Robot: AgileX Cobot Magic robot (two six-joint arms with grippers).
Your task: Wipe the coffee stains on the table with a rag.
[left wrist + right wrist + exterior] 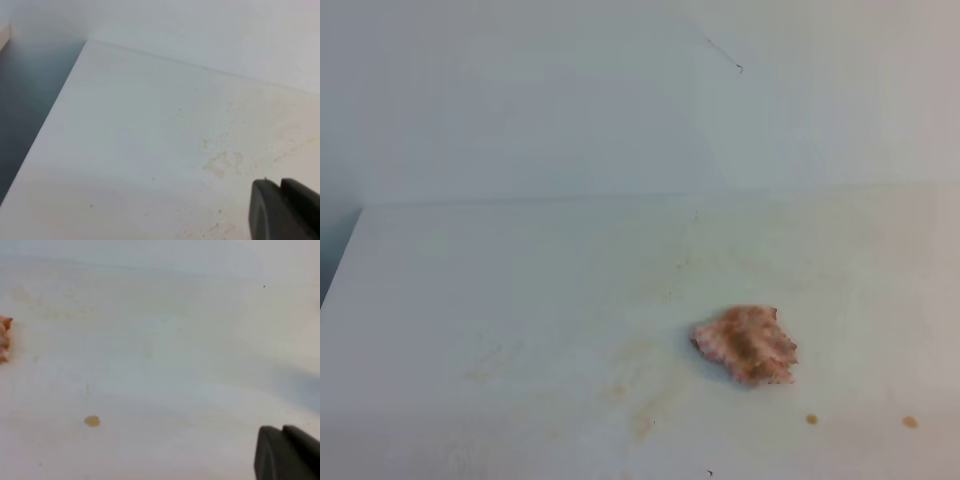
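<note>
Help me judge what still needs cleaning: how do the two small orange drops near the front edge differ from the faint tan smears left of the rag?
The orange drops are small, round and sharply edged; the tan smears are broad, streaky and diffuse. The drops are a saturated orange, as if still wet; the smears are pale, barely tinting the table. The drops sit right of the rag, the smears to its left. Both look like coffee residue, apart from the rag.

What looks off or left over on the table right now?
Two small orange-brown drops sit on the table in front of the crumpled, brown-tinged rag, unwiped. Faint tan smears run left of the rag, like residue. The rag lies loose; no gripper touches it. Nothing looks damaged.
</note>
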